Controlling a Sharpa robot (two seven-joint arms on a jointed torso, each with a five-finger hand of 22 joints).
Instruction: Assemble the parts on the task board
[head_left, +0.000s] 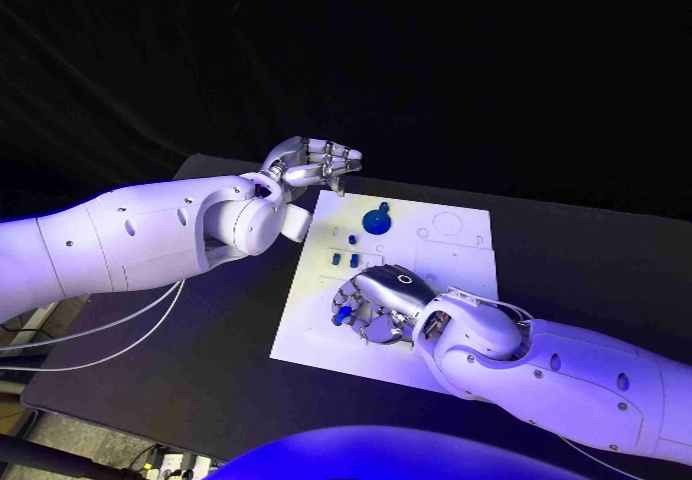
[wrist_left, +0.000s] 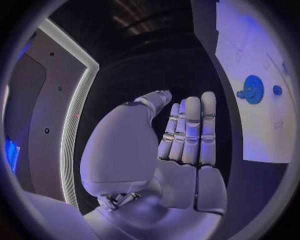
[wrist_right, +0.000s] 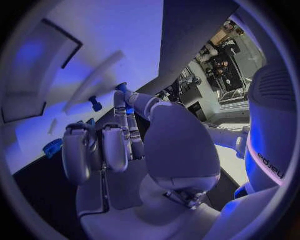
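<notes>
Blue part (head_left: 343, 315) pinched by right hand (head_left: 378, 300), left hand (head_left: 310, 163) empty, fingers straight.

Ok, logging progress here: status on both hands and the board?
Left hand open, off the white task board's far corner. Right hand on the board, pinching a small blue part. Round blue gear unobstructed.
</notes>
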